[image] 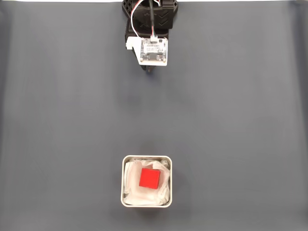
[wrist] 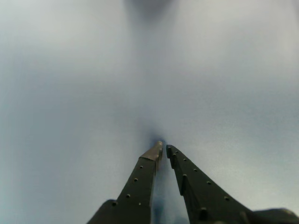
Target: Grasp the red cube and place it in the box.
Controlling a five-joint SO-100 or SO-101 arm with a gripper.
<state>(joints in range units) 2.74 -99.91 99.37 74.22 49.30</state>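
Note:
The red cube [image: 149, 178] lies inside the box [image: 146, 158], a shallow grey tin with white paper lining, near the bottom centre of the fixed view. The arm is folded back at the top centre of that view, far from the box, with a white circuit board [image: 154, 50] on its wrist. In the wrist view my gripper [wrist: 164, 149] points down at the bare grey mat, its two black fingers [wrist: 140, 179] nearly touching at the tips with nothing between them.
A dark grey mat [image: 67, 120] covers the table. The arm's black base [image: 150, 14] stands at the top edge of the fixed view. A wide stretch of bare mat separates the arm from the box.

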